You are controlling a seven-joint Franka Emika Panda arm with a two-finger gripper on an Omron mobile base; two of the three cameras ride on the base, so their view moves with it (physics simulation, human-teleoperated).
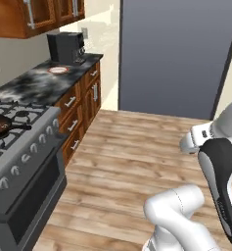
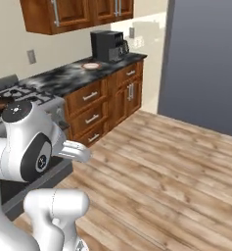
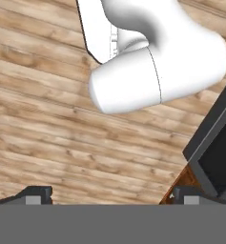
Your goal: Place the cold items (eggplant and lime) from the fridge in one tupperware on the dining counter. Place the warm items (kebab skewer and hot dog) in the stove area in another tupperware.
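Holding tool (image 3: 109,198) spread wide, pinching nothing, above wood floor (image 3: 47,133). We are facing stove area (image 1: 24,147) at left, grey panel ahead.

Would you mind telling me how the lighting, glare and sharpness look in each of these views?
Left base view: flat, even rendered light; soft pale sheen on the dark worktop; stove edges slightly soft. Right base view: same even light, no hard shadows on the wood floor; the panel ahead is a featureless grey. Hand view: the floor planks look blurred, no glare; the tool has its tips apart.
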